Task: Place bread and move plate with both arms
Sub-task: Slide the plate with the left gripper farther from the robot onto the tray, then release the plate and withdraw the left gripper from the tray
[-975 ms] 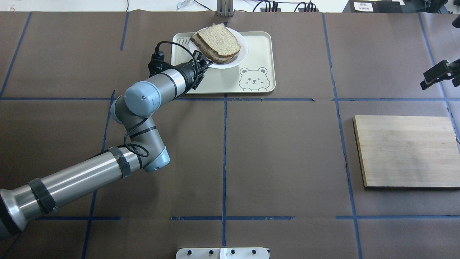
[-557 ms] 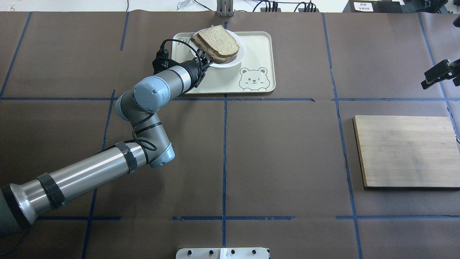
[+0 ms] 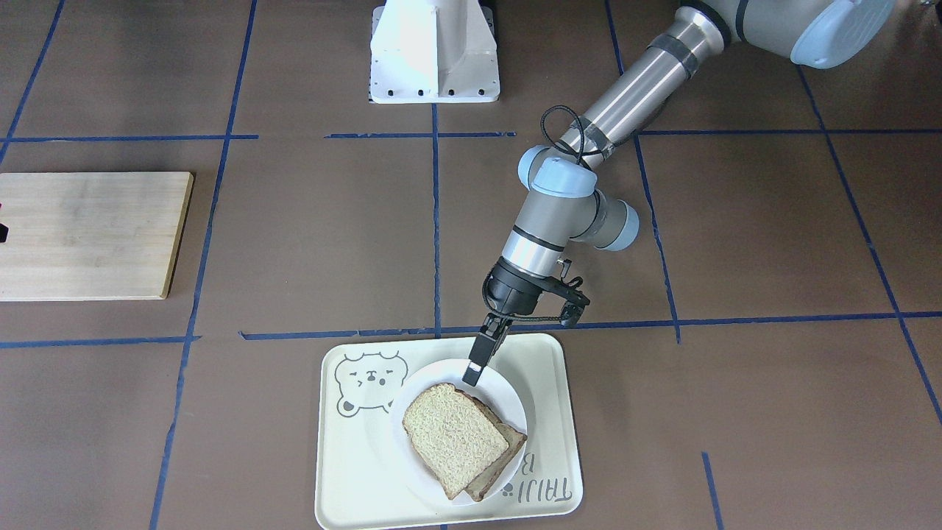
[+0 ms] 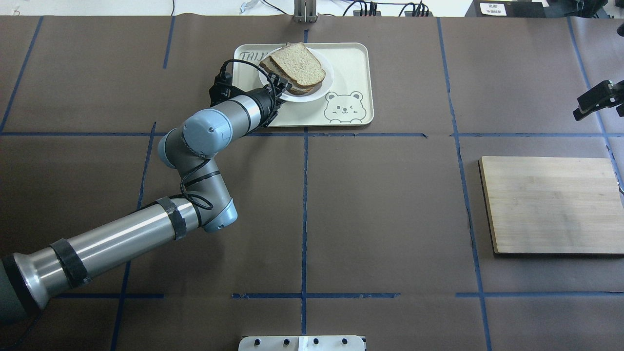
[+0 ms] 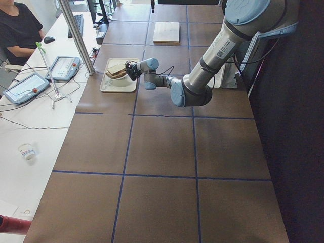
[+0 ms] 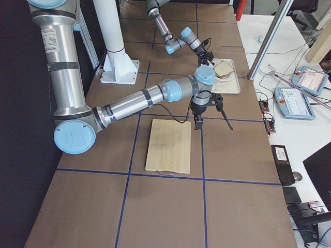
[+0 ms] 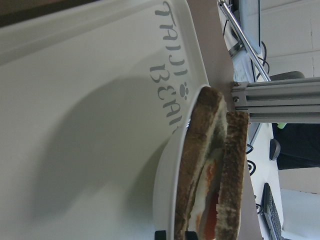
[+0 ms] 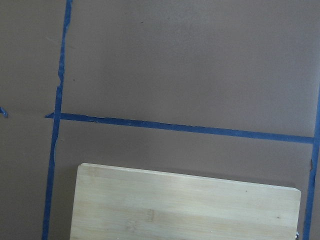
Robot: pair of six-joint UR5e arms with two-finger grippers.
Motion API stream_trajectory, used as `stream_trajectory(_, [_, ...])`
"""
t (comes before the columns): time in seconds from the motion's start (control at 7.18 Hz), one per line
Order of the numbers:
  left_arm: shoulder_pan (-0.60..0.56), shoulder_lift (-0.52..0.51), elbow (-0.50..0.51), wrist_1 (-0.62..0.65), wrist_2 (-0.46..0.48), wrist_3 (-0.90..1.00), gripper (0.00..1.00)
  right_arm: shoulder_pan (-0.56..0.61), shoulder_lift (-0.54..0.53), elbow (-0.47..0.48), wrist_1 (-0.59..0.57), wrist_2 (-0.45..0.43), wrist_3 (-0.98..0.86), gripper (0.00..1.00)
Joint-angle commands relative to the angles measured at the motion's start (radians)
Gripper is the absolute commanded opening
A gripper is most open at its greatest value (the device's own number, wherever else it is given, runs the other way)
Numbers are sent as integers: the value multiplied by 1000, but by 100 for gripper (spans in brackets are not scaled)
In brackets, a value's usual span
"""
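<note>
1. Plainly, in the front-facing view, the left gripper (image 3: pixel 473 364) has its fingers opening at the rim of the plate (image 3: pixel 500 394) on the side nearest the robot. That hard, smooth rim is probably the only sensible hold, and it looks slippery in a one-sided pinch.
2. In the same view, the bread (image 3: pixel 450 433) lies on top of another slice on that plate, over the tray (image 3: pixel 353 464). It has a speckled beige face, a brown crust and one rounded end. It is likely soft, light and easily dented, so it is better carried than squeezed.
3. From overhead, the plate sits in the tray's far-left part, beside the lettering. The right gripper (image 4: pixel 585 106) hangs well apart at the table's right edge, beyond the cutting board (image 4: pixel 551 204). It is wide open.
4. The side views show the stack too small to add anything.
5. The left wrist view shows the slices edge-on, with white and orange-red filling between them. Tilting the plate could slide them off. I cannot tell whether the plate rests on the tray or is raised.
</note>
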Motion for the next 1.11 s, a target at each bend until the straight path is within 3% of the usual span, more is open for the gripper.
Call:
stream_trajectory(0.0, [-8, 127, -159, 6, -65, 6, 100, -1, 1, -6, 0, 0, 1, 100])
stream_trajectory(0.28, [-80, 217, -316, 111, -209, 27, 100, -1, 0, -4, 0, 0, -2, 100])
stream_trajectory(0.7, [-291, 454, -670, 438, -560, 423, 100, 23, -19, -4, -1, 6, -25, 100])
stream_trajectory(0.98, [-513, 599, -720, 483, -802, 713, 100, 65, -55, -13, -2, 3, -161, 100])
